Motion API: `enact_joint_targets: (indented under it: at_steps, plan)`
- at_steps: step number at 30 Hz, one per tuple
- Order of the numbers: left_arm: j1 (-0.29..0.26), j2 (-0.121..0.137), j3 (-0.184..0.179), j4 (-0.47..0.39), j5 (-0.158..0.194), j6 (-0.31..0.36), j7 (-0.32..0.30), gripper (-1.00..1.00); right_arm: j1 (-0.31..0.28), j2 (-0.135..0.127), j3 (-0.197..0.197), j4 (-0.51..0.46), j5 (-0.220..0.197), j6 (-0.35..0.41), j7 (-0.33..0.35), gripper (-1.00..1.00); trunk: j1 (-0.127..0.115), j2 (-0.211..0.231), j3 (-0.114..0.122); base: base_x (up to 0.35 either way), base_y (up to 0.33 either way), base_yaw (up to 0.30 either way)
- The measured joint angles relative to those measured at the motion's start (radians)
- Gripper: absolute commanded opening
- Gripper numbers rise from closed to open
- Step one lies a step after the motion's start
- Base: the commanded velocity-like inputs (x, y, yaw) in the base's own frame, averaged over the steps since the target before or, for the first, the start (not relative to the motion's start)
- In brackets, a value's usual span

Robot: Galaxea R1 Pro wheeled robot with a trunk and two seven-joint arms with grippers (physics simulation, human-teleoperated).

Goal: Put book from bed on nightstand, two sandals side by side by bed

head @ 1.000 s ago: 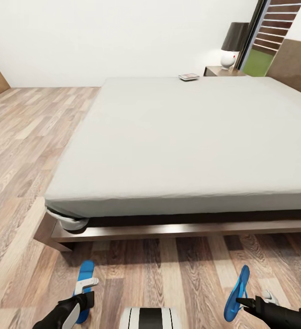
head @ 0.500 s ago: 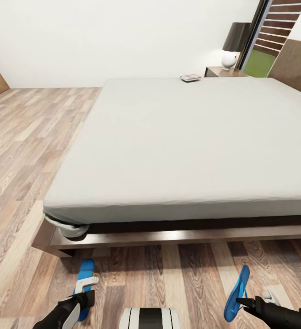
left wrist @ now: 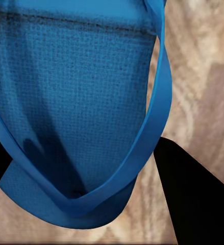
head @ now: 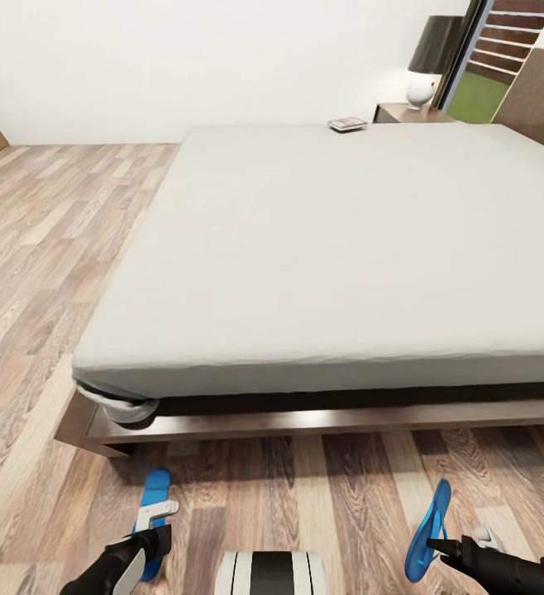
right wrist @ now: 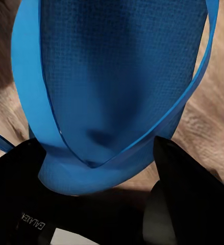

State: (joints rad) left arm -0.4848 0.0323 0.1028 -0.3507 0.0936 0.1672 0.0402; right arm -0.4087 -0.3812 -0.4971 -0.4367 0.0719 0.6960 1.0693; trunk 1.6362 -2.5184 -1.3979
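The bed (head: 330, 240) with its pale-grey mattress spreads across the head view. The book (head: 347, 124) lies at the mattress's far edge, close to the nightstand (head: 404, 112) beyond it. Low at the left, my left gripper (head: 150, 530) is shut on one blue sandal (head: 152, 494), held flat just over the floor. Low at the right, my right gripper (head: 436, 545) is shut on the other sandal (head: 430, 527), which stands on edge. The left wrist view has that sandal (left wrist: 76, 102) between dark fingers (left wrist: 193, 199). In the right wrist view, the sandal (right wrist: 117, 76) sits between black fingers (right wrist: 188, 189).
A lamp (head: 430, 62) with a dark shade stands on the nightstand. The bed's dark wooden frame (head: 305, 420) juts out low in front of me, its corner at the left. Wood-plank floor (head: 40, 248) runs along the bed's left side to the white wall.
The whole head view has shifted: the bed sits a little higher and larger, so the camera has moved. Both grippers still hold their sandals in the same pose.
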Motion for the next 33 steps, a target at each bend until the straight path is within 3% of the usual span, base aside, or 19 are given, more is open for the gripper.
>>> enact_joint_targets:
  at_steps: [10,19,28,33]
  plan:
    - [0.000,0.000,0.000,0.000,0.000,-0.001,0.000,-1.00,0.000,0.000,0.000,0.000,0.000,0.000,0.000,-1.00,0.004,-0.002,-0.039,0.000,0.000,0.000]
    - [0.000,0.000,0.000,0.000,-0.001,-0.003,0.000,-1.00,0.000,0.000,0.000,0.000,-0.001,0.000,0.000,-1.00,0.004,-0.002,-0.039,0.000,0.000,0.000]
    - [0.000,0.000,0.000,0.000,-0.001,-0.003,0.000,-1.00,0.000,-0.001,0.000,0.000,0.000,0.000,0.001,-1.00,0.009,-0.004,-0.074,0.000,0.000,0.000]
    - [0.000,0.000,0.000,0.000,-0.001,-0.003,0.000,-1.00,0.000,-0.002,0.000,-0.001,-0.001,0.001,0.002,-1.00,0.008,-0.005,-0.074,0.000,0.000,0.000]
